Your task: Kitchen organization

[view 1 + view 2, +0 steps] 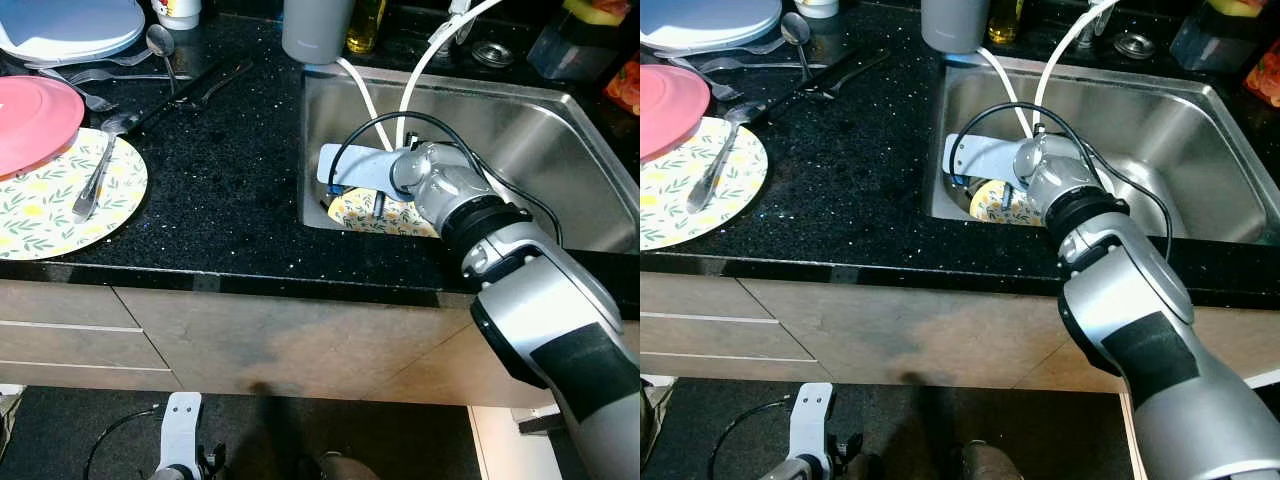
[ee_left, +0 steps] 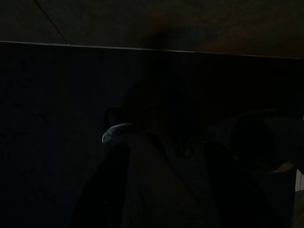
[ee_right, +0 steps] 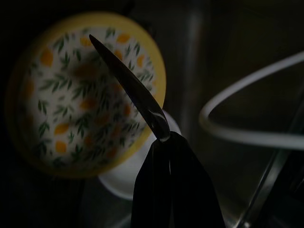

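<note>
Reaching down into the sink [image 1: 560, 140], the right gripper [image 3: 164, 142] has its fingers pinched tight on a knife [image 3: 128, 85], blade out over the small floral plate [image 3: 71, 95] just beyond it. Looks like early days: the counter [image 1: 230, 180] off to the gripper's left is loaded with plates and cutlery. The left gripper hangs idle, can't tell its state.

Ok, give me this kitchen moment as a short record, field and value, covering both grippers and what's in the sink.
right gripper: down in the sink, shut on knife
knife: blade out over the small patterned plate
left gripper: hangs idle below counter level, dark
counter: large patterned plate with utensil, pink plate, cutlery
</note>
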Controlling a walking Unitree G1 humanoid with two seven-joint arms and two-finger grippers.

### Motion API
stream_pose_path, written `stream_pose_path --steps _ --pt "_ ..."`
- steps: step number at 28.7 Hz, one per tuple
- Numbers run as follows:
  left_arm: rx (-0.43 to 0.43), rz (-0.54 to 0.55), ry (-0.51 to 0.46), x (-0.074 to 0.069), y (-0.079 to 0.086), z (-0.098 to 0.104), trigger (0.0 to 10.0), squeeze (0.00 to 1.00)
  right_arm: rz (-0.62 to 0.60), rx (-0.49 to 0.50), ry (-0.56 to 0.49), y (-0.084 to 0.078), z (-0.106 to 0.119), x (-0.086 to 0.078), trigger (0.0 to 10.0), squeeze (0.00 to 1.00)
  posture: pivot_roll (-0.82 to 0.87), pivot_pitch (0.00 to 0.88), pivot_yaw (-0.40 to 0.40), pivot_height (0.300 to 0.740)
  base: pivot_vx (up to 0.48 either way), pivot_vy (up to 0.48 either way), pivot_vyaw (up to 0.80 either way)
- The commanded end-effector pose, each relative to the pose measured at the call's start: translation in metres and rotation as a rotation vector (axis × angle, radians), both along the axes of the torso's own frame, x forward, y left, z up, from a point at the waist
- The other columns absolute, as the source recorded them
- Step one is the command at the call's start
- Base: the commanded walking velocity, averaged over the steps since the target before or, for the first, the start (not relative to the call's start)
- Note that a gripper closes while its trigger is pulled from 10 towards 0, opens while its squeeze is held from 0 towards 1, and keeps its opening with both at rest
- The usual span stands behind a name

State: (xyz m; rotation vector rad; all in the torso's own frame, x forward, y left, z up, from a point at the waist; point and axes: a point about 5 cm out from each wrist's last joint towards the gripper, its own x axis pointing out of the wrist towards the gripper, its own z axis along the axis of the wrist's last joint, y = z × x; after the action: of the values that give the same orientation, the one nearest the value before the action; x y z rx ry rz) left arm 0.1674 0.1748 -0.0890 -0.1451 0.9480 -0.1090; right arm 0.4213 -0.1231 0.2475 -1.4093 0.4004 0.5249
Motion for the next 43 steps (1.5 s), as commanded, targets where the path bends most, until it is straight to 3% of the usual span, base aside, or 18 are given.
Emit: stream_pose_path --steps 1,6,7,9,10,11,14,16,18,19,20,21,24,25,28,32,36,43 --pt "-0.038 0.000 0.163 -0.042 -0.011 -0.018 10.0 0.00 -0.023 -0.024 0.023 -0.008 -0.003 0.000 10.0 0.00 0.01 0.201 -0.128 0.740 0.000 0.000 0.00" --pt "-0.037 -0.001 0.160 -0.041 -0.011 -0.018 10.0 0.00 -0.058 -0.037 0.082 -0.017 -0.018 -0.003 10.0 0.00 0.01 0.194 -0.125 0.740 0.000 0.000 0.00" --pt "-0.036 0.000 0.160 -0.040 -0.011 -0.018 10.0 0.00 -0.062 -0.031 0.088 -0.018 -0.020 -0.003 10.0 0.11 0.01 0.193 -0.124 0.740 0.000 0.000 0.00" --pt "-0.036 0.002 0.159 -0.040 -0.010 -0.017 10.0 0.00 -0.072 -0.012 0.099 -0.018 -0.023 -0.004 10.0 0.51 0.01 0.190 -0.124 0.740 0.000 0.000 0.00" --pt "-0.036 0.003 0.159 -0.040 -0.010 -0.017 10.0 0.00 -0.075 -0.004 0.101 -0.019 -0.024 -0.004 10.0 0.51 0.01 0.190 -0.124 0.740 0.000 0.000 0.00" --pt "-0.036 0.003 0.158 -0.039 -0.010 -0.017 10.0 0.00 -0.076 0.016 0.104 -0.018 -0.025 -0.004 10.0 0.97 0.01 0.188 -0.123 0.740 0.000 0.000 0.00" --pt "-0.036 0.004 0.157 -0.039 -0.010 -0.017 10.0 0.00 -0.078 0.057 0.100 -0.016 -0.024 -0.004 10.0 1.00 0.01 0.184 -0.122 0.740 0.000 0.000 0.00" --pt "-0.035 0.006 0.156 -0.038 -0.010 -0.017 10.0 0.00 -0.075 0.136 0.092 -0.012 -0.019 -0.003 10.0 1.00 0.01 0.179 -0.121 0.740 0.000 0.000 0.00" --pt "-0.034 0.005 0.156 -0.037 -0.010 -0.017 10.0 0.00 -0.081 0.229 0.060 -0.009 -0.010 -0.001 10.0 0.89 0.01 0.175 -0.119 0.740 0.000 0.000 0.00" --pt "-0.034 0.006 0.156 -0.036 -0.010 -0.016 10.0 0.00 -0.085 0.292 0.037 -0.008 -0.003 0.000 10.0 0.50 0.01 0.169 -0.118 0.740 0.000 0.000 0.00" --pt "-0.034 0.006 0.156 -0.036 -0.010 -0.016 10.0 0.00 -0.085 0.292 0.037 -0.008 -0.003 0.000 10.0 0.50 0.01 0.169 -0.118 0.740 0.000 0.000 0.00" --pt "-0.033 0.006 0.155 -0.035 -0.010 -0.016 10.0 0.00 -0.082 0.410 -0.006 -0.007 0.011 0.002 10.0 0.00 0.01 0.161 -0.114 0.740 0.000 0.000 0.00" --pt "-0.032 0.006 0.154 -0.033 -0.011 -0.016 10.0 0.00 -0.057 0.538 -0.043 -0.004 0.026 0.003 10.0 0.00 0.01 0.153 -0.110 0.740 0.000 0.000 0.00" --pt "-0.029 0.004 0.153 -0.031 -0.011 -0.015 10.0 0.00 -0.018 0.735 -0.058 -0.001 0.043 0.002 10.0 0.00 0.01 0.135 -0.101 0.740 0.000 0.000 0.00" --pt "-0.030 0.008 0.146 -0.028 -0.010 -0.014 10.0 0.00 0.053 0.975 -0.098 -0.001 0.063 -0.001 10.0 0.00 0.01 0.122 -0.098 0.740 0.000 0.000 0.00" --pt "-0.032 0.008 0.142 -0.027 -0.010 -0.014 10.0 0.00 0.124 1.033 -0.103 0.001 0.066 -0.004 10.0 0.00 0.01 0.112 -0.094 0.740 0.000 0.000 0.00" --pt "-0.026 0.024 0.127 -0.021 -0.006 -0.011 10.0 0.00 0.390 1.533 0.025 0.006 0.073 -0.032 10.0 0.00 0.00 0.085 -0.074 0.740 0.000 0.000 0.00" --pt "-0.015 0.043 0.093 -0.007 0.003 -0.005 10.0 0.00 0.764 1.745 0.253 0.008 0.058 -0.093 10.0 0.00 0.02 0.052 -0.038 0.740 0.000 0.000 0.00"
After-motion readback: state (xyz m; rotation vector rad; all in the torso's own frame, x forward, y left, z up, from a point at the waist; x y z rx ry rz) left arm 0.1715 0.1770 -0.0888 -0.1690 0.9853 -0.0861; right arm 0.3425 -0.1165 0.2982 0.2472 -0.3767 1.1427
